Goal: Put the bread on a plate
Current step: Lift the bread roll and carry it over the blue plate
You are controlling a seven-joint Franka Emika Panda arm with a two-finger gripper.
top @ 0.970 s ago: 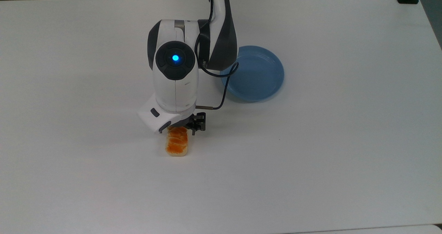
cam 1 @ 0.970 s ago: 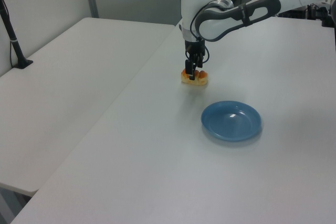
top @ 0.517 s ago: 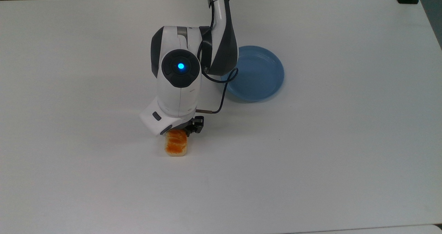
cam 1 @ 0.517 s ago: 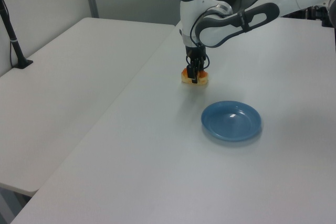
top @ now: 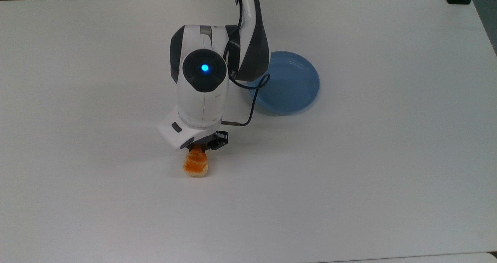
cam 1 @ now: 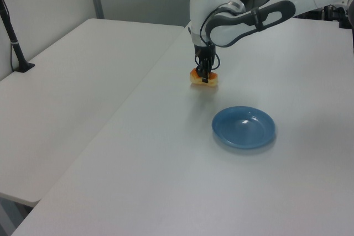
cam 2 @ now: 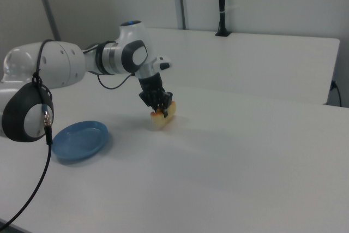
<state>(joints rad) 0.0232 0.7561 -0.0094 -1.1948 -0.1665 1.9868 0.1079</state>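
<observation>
Orange-brown on top and pale at the sides, the bread (top: 196, 164) is held by the gripper (cam 1: 204, 77), whose fingers are closed narrowly on its middle. In the right view the bread (cam 2: 165, 114) hangs tilted, and its low end seems just clear of the white counter (top: 349, 177), though I cannot tell this surely. The blue plate (top: 295, 84) lies well apart, to the top view's right and farther away. The step in hand is the lift. I judge the next move must carry the bread sideways over the plate and lower it before the fingers open. Compared with one second ago, the fingers have closed and the bread has risen a little.
</observation>
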